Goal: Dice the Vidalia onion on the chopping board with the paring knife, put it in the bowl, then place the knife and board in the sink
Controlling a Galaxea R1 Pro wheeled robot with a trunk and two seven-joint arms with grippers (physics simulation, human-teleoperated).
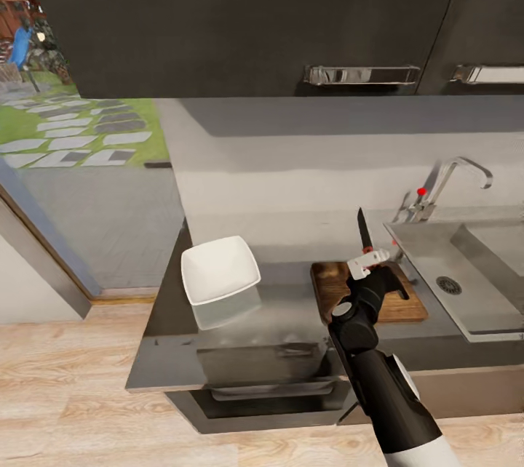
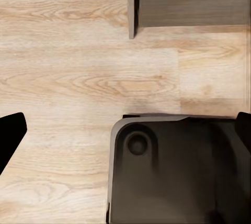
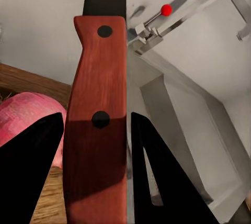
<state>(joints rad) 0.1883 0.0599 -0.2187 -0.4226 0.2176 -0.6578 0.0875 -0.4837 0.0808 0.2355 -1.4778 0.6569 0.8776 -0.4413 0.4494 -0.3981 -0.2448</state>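
My right gripper [image 1: 367, 262] is shut on the paring knife [image 1: 362, 229], holding its reddish-brown handle [image 3: 97, 119] with the dark blade pointing up and away. It hovers over the chopping board [image 1: 409, 305], which lies on the grey countertop [image 1: 291, 314] just left of the sink [image 1: 429, 252]. The pinkish Vidalia onion [image 3: 23, 119] rests on the board [image 3: 26, 80] beside the knife; in the head view my arm hides it. The white bowl [image 1: 218, 268] stands on the countertop further left. My left gripper [image 2: 130, 119] is open, low over the wooden floor and my dark base [image 2: 178, 171].
The chrome tap [image 1: 445, 180] with a red knob stands behind the sink, and the drain [image 1: 449, 285] lies in the basin. Dark wall cabinets [image 1: 255, 16] hang overhead. The countertop ends left of the bowl, beside a glass door [image 1: 80, 161]. A closed front with a bar handle is below.
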